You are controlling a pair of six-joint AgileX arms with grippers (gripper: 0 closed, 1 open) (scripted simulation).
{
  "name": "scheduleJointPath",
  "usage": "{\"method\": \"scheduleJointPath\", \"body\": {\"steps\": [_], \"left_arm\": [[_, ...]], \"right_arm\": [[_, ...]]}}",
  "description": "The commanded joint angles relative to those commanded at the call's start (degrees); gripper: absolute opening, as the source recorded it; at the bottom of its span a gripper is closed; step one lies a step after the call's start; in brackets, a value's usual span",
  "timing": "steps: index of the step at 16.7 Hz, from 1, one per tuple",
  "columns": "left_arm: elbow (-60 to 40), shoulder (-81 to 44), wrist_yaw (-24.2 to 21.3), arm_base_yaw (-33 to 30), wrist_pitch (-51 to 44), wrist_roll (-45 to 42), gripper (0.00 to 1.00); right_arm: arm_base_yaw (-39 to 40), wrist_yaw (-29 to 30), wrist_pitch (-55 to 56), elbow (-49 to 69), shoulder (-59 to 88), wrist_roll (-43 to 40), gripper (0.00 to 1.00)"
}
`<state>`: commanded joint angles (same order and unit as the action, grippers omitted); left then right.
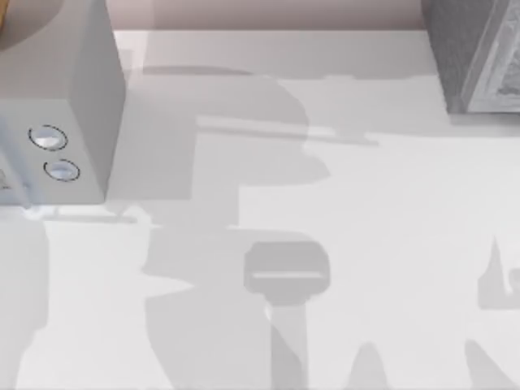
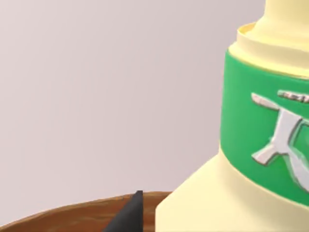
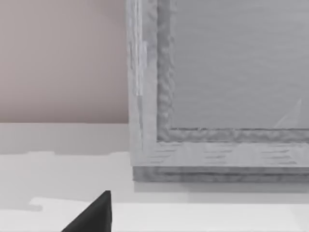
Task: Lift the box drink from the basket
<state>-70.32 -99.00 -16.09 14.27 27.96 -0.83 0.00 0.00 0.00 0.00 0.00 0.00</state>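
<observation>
Carton (image 2: pixel 231 193) looms beside our left tool's dark fingertip (image 2: pixel 129 217), above the basket rim (image 2: pixel 58 217); whether that tool grips, we cannot tell.

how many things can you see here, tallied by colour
grey: 2, the appliance with two knobs at the table's left and the framed box at its right
yellow: 1, the box drink
brown: 1, the basket
total: 4
</observation>
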Motion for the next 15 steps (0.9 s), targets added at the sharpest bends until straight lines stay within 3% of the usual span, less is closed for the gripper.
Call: {"method": "scheduleJointPath", "body": {"steps": [8,15], "left_arm": [[0.0,0.0,0.0,0.0,0.0,0.0,0.02],[0.0,0.0,0.0,0.0,0.0,0.0,0.00]], "right_arm": [[0.0,0.0,0.0,0.0,0.0,0.0,1.00],[0.0,0.0,0.0,0.0,0.0,0.0,1.00]]}}
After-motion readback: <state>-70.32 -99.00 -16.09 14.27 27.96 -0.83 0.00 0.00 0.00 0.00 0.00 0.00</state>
